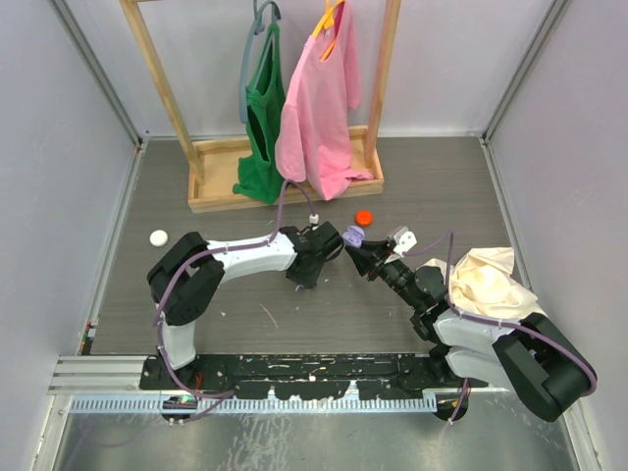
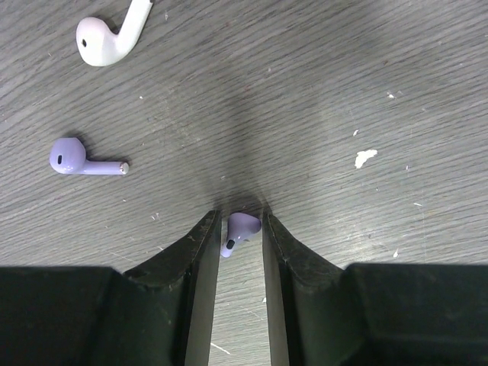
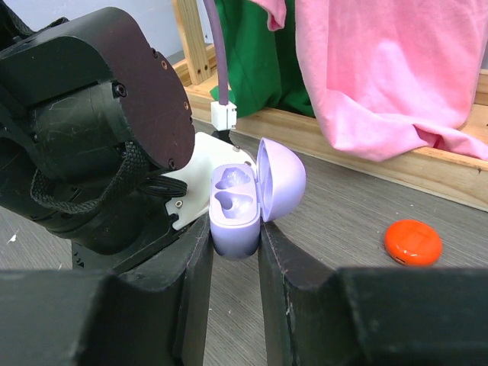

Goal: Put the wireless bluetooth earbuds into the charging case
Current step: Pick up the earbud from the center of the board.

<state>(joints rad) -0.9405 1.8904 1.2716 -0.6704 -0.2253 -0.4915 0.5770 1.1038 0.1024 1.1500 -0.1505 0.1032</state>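
One lavender earbud point(image 2: 240, 231) sits between the tips of my left gripper point(image 2: 240, 219), which points down at the table; both fingers are still closing on it. A second lavender earbud point(image 2: 76, 158) lies on the table to the left, apart from the fingers. My right gripper point(image 3: 235, 229) is shut on the lavender charging case point(image 3: 236, 217), held above the table with its lid open and both wells empty. In the top view the case point(image 1: 354, 235) hangs just right of the left gripper point(image 1: 310, 267).
A white earbud point(image 2: 107, 38) lies beyond the lavender one. An orange cap point(image 3: 412, 242) sits right of the case, a white cap point(image 1: 158, 236) far left. A wooden rack point(image 1: 221, 186) with green and pink garments stands behind. A cream cloth point(image 1: 491, 280) lies beside the right arm.
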